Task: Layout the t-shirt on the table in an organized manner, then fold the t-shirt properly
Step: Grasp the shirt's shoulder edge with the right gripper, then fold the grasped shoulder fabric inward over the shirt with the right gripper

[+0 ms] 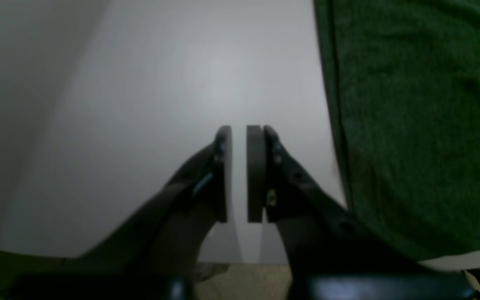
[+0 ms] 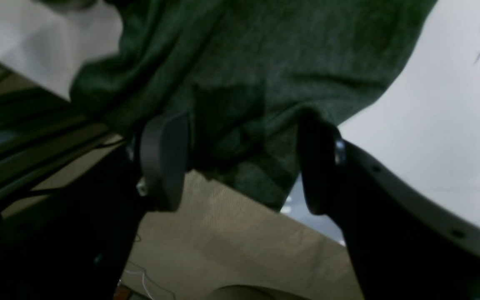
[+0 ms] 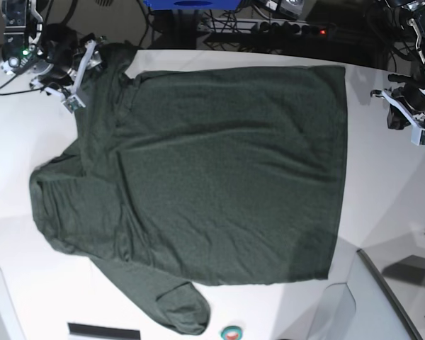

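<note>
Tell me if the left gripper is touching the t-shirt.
Apart. The left wrist view shows the left gripper over bare table, with a white strip between its fingers and the t-shirt edge.

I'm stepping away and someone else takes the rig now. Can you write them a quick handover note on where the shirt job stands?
Left gripper: nearly shut, empty, over bare table beside the shirt's hem edge.
Right gripper: open, fingers either side of a fabric corner at the table's far edge; not pinching it.
T-shirt: spread mostly flat, hem toward the left arm, collar end toward the right arm. The near sleeve lies out straight; fabric near the right gripper is bunched.
Done: layout, mostly.
Left: smooth the bunched corner and wrinkles, then every fold.
</note>
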Controlling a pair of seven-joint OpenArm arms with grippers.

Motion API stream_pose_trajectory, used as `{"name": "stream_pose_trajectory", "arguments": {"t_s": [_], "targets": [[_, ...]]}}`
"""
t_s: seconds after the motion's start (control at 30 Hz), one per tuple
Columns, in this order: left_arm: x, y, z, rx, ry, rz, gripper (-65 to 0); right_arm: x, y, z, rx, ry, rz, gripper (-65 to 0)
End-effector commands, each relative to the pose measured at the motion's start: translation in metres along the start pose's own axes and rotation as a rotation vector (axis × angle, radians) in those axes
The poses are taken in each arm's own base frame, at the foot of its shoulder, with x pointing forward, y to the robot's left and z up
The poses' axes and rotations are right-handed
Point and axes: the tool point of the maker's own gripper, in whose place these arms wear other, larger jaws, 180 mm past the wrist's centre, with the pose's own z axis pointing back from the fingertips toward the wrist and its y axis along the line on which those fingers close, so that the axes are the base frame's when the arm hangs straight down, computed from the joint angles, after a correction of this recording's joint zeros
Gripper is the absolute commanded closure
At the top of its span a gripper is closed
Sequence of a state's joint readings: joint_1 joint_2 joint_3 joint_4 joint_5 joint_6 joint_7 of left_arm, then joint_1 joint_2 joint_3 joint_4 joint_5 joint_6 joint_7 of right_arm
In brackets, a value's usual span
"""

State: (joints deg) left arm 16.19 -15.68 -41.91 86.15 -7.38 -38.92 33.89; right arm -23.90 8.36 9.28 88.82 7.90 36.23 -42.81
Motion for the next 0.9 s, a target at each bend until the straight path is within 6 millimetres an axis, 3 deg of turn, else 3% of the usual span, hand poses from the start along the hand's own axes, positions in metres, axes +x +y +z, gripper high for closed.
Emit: {"name": "stream_pose_trajectory", "arguments": {"t_s": [0.0,0.13,0.23,0.4,0.53,0.63,0.87], "targets": [[0.014,0.009,0.004,0.019,-0.041,-0.015,-6.4,-0.018,0.005,-0.004,0.010,0.069,0.003,-31.7],[0.015,0.009,0.005,0.020,-0.043,-0.017,-6.4,-0.010,0.001,-0.003,0.001,0.056,0.010,0.0],[0.015,0.009,0.005,0.021,-0.044,-0.018,-6.4,0.006,-0.003,0.004,-0.020,0.016,0.032,-2.6],[0.016,0.010,0.005,0.023,-0.047,-0.019,-6.4,0.039,-0.012,0.033,-0.094,-0.022,0.106,-0.6],[0.016,0.010,0.006,0.022,-0.045,-0.019,-6.3,0.082,-0.023,0.065,-0.185,-0.083,0.172,-0.6],[0.016,0.010,0.006,0.023,-0.046,-0.020,-6.3,0.102,-0.033,0.079,-0.232,-0.097,0.193,-0.6],[0.016,0.010,0.006,0.023,-0.045,-0.020,-6.3,0.170,-0.013,0.092,-0.246,-0.161,0.340,-0.6]]}}
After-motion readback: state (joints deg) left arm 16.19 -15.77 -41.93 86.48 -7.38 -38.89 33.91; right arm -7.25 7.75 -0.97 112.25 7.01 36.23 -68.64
